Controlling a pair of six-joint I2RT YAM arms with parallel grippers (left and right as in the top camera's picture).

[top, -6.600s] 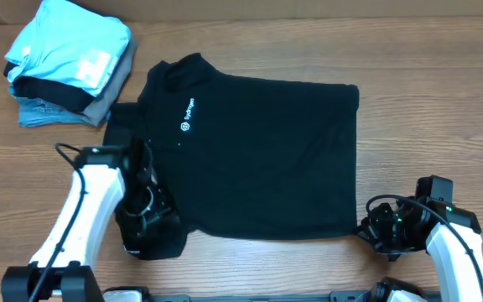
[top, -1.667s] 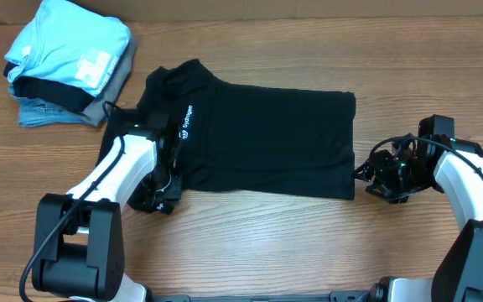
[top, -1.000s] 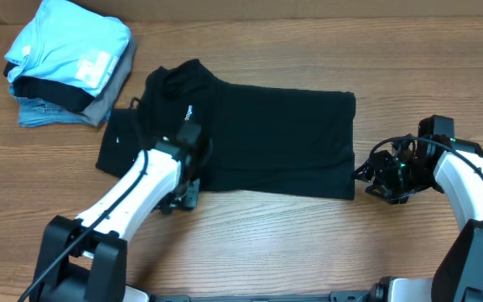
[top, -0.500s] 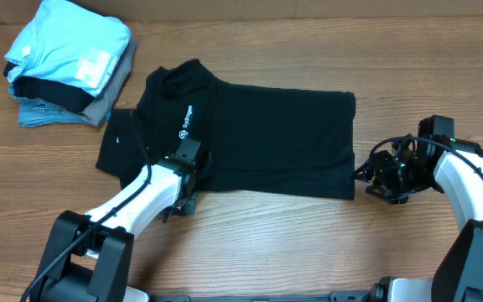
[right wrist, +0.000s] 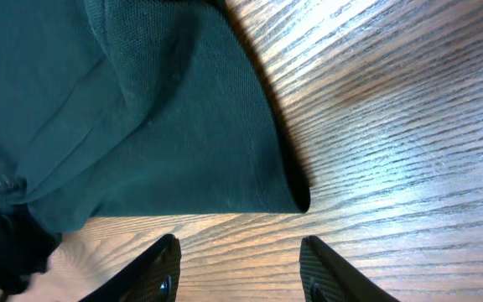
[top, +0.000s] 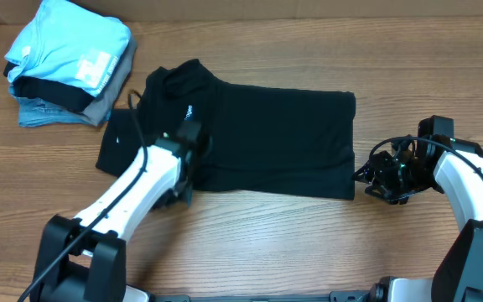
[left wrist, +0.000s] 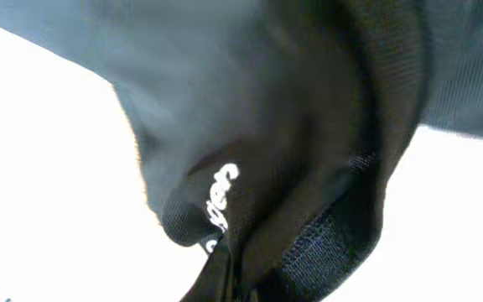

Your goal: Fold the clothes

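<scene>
The black collared shirt (top: 275, 138) lies flat on the wooden table, its collar (top: 179, 74) at the far left and one sleeve (top: 117, 147) sticking out to the left. My left gripper (top: 181, 180) sits at the shirt's near edge by the chest and is shut on the black cloth. In the left wrist view the pinched fabric (left wrist: 309, 126) fills the picture, with part of the white logo (left wrist: 220, 197) showing. My right gripper (right wrist: 240, 247) stands open just off the shirt's near right corner (right wrist: 296, 200), with nothing between its fingers.
A stack of folded garments, light-blue (top: 70, 42) on top of grey and denim-blue ones, sits at the table's far left corner. Bare wood (top: 267, 243) runs along the near side between my two arms.
My left gripper has shut on the shirt's cloth near the chest, and its arm now covers most of the logo. The right arm has moved and opened its gripper.
</scene>
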